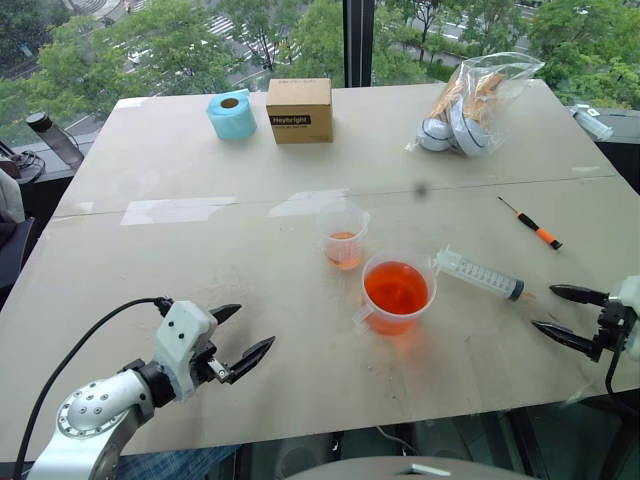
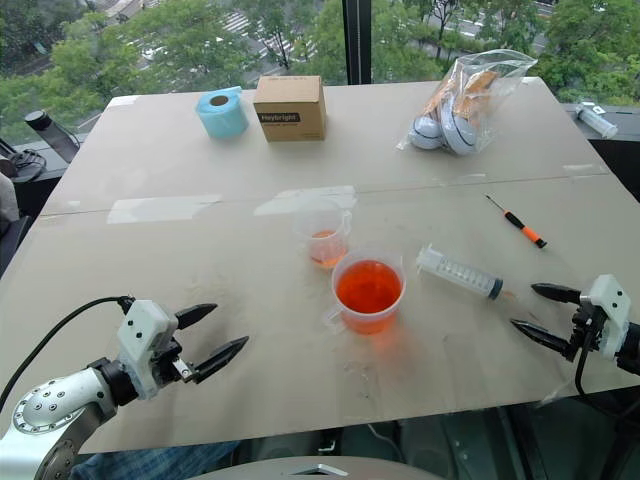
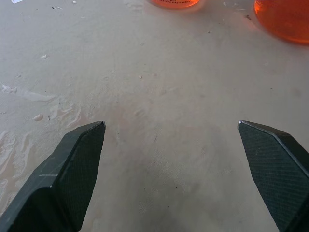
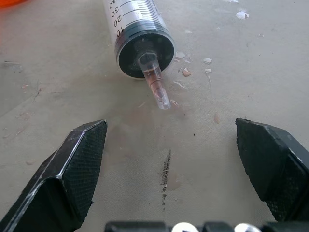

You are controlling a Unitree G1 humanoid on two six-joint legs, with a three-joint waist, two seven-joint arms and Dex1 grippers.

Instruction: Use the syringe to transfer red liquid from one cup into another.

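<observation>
Syringe [image 1: 479, 273] lies flat on the table [image 1: 200, 300], just right of the handled cup [image 1: 396, 294] of red liquid [image 1: 396, 288]; the small cup [image 1: 343, 235] just behind holds a little. Both grippers [image 1: 243, 336] [image 1: 562, 314] gape wide, empty. Pickup seems yet to begin.

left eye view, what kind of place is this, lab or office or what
Probably a makeshift test bench in an upper-floor room: a plain beige table stands against big windows over treetops, with a brown cardboard box, a blue tape roll and a thin orange-handled screwdriver lying about.
</observation>
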